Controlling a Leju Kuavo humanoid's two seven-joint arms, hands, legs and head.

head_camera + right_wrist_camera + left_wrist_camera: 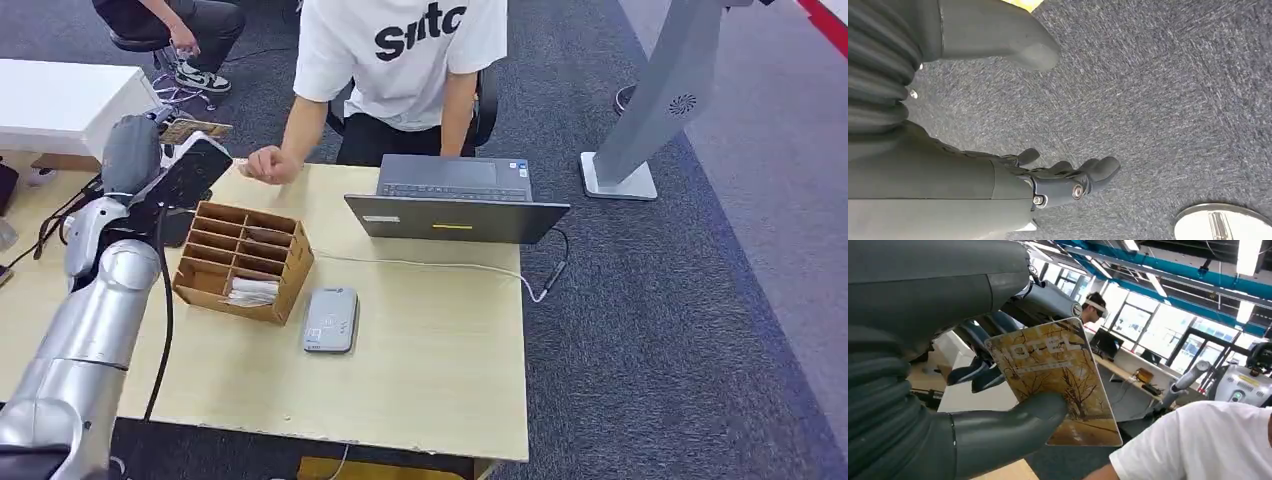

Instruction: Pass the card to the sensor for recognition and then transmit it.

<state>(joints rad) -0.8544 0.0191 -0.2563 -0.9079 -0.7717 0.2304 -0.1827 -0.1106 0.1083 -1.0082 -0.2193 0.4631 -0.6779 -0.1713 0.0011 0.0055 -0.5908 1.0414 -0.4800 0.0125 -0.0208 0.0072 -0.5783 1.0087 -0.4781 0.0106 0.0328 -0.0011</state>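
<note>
My left hand is raised over the table's far left corner and holds a card up toward the person across the table. In the left wrist view the card is golden with a tree picture, pinched between the thumb and the dark fingers behind it. The grey card sensor lies flat on the table, nearer to me than the hand. My right hand hangs over grey carpet with thumb and fingers apart, holding nothing.
A brown compartment box with cards stands between the sensor and my left arm. An open laptop sits at the table's far side, its cable trailing right. A seated person's hand rests on the far edge. A grey stand is on the floor at right.
</note>
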